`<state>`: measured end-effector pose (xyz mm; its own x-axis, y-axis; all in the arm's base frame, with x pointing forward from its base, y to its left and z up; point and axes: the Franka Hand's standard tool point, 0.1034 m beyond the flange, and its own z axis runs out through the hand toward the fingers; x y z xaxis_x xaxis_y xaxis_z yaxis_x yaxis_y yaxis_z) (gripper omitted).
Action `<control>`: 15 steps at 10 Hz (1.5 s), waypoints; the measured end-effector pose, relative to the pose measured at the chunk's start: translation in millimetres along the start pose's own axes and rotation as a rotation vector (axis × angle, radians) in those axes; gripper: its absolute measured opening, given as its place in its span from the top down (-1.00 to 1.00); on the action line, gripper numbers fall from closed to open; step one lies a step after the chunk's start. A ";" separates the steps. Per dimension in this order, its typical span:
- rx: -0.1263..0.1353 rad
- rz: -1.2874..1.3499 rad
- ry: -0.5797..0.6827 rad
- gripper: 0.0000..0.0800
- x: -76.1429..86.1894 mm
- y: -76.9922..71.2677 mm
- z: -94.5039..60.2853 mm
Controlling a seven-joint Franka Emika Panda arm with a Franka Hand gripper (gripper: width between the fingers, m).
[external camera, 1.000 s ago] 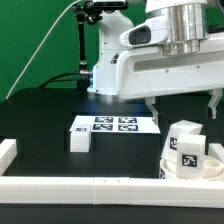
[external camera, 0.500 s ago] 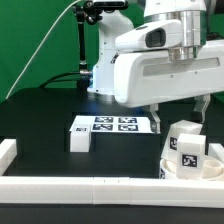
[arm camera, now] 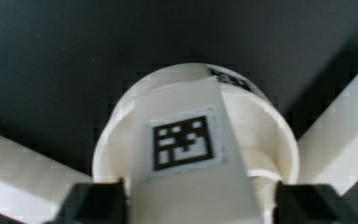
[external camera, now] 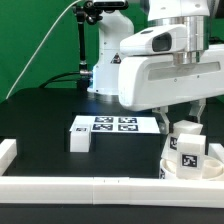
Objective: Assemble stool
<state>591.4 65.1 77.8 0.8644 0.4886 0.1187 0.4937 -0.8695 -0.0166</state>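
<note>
My claw [external camera: 182,120] hangs over the near part of the surface [external camera: 40,120] on the exterior view's right, fingers straddling the top of an upright stool leg [external camera: 187,150]. In the wrist view the leg sits between both fingers [arm camera: 91,205], with a gap visible on the right side and its square tag facing the camera. I'm not clamping it; can't tell whether I'm touching it. That leg stands at the round seat [external camera: 170,168], which sits just behind the long front rail [external camera: 90,185]; can't tell if it's socketed in. A second leg [external camera: 80,139] lies loose on the exterior view's left, just beside the marker board [external camera: 115,124], well apart from the seat. Short rail [external camera: 8,150] at the near-left edge.
</note>
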 end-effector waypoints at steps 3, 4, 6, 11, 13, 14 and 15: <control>0.000 0.037 0.000 0.15 -0.7 1.4 -0.1; 0.000 0.038 0.000 0.15 -0.9 1.8 -0.1; -0.007 0.224 0.018 0.15 -2.4 5.1 0.7; -0.008 0.811 0.040 0.15 -2.7 5.4 0.8; -0.006 0.977 0.040 0.15 -2.8 5.2 0.7; -0.004 1.044 0.041 0.15 -2.7 5.3 0.3; -0.003 1.107 0.040 0.15 -2.8 5.2 0.2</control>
<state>591.6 59.2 77.2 0.8245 -0.5612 0.0722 -0.5499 -0.8248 -0.1313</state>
